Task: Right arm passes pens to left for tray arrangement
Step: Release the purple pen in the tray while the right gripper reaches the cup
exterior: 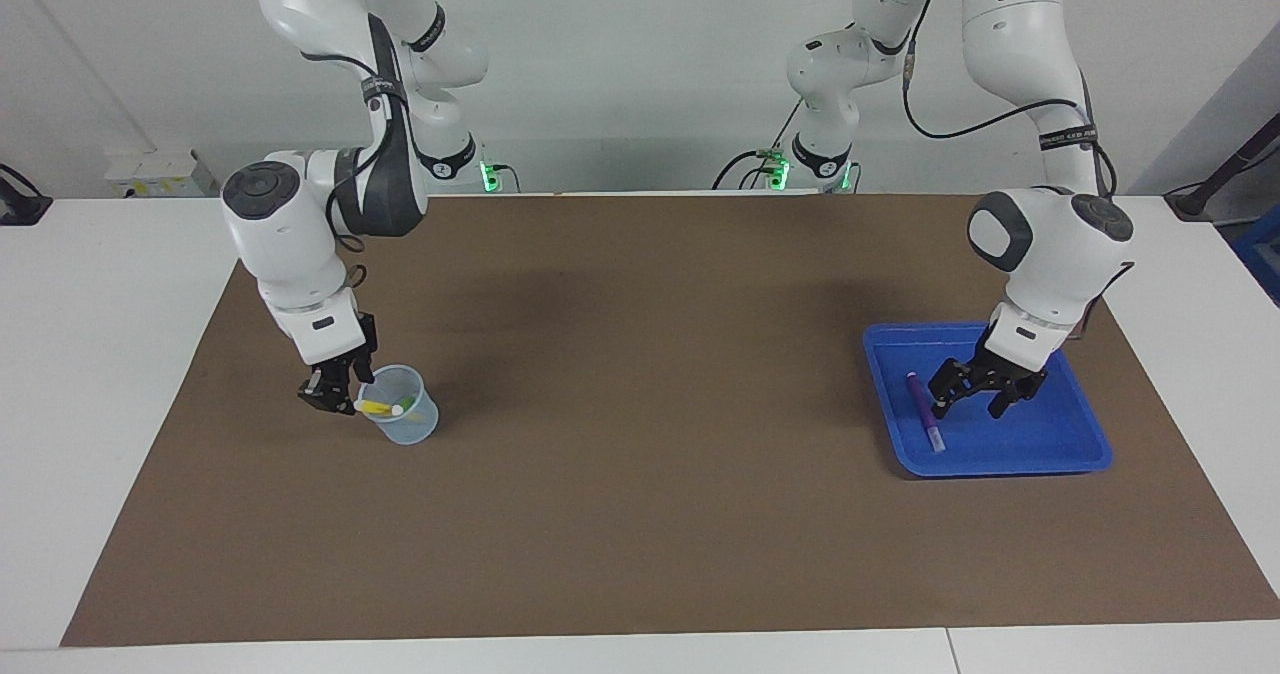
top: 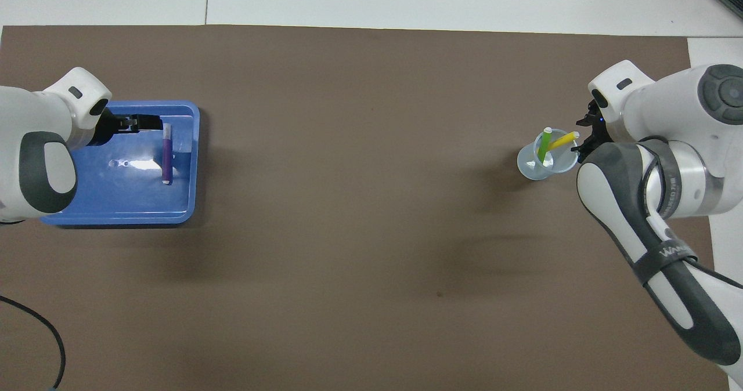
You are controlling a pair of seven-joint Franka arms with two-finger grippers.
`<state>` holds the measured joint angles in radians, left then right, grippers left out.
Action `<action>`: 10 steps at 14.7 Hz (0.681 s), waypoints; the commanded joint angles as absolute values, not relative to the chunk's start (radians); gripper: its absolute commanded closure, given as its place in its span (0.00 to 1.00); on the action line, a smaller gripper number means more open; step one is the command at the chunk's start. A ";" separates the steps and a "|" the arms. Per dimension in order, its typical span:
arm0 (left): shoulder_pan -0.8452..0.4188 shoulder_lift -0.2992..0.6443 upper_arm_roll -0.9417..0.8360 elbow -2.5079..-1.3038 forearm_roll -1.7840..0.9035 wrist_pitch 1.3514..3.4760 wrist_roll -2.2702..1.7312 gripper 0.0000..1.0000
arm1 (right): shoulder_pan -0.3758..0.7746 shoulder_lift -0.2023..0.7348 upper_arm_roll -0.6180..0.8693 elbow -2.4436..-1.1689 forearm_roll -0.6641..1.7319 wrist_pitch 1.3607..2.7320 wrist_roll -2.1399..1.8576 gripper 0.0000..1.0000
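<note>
The left hand (exterior: 978,396) hangs over the blue tray (exterior: 1060,449) with its fingers spread apart and empty; the purple pen (exterior: 925,410) lies flat in the tray just beside it. The right hand (exterior: 338,392) sits at the rim of the clear cup (exterior: 405,424), by the yellow pen (exterior: 378,408); whether it grips I cannot tell. The green pen (top: 543,146) stands in the cup, on the brown mat (exterior: 640,434) covering the surface.

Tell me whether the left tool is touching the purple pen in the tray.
Apart. The open left tool hangs higher than the slim purple marker pen, which lies flat in the shallow blue plastic tray.
</note>
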<state>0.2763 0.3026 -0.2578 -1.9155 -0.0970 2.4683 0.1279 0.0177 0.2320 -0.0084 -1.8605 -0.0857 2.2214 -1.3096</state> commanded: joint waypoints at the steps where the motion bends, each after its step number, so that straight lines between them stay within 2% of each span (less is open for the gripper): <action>1: 0.293 0.264 -0.262 -1.936 -0.074 2.429 0.163 0.01 | 0.017 0.221 0.002 -1.878 -0.150 2.243 -1.360 0.49; 10: 0.308 0.235 -0.264 -1.916 -0.084 2.254 0.069 0.01 | 0.020 0.212 0.002 -1.931 -0.170 2.322 -1.483 0.54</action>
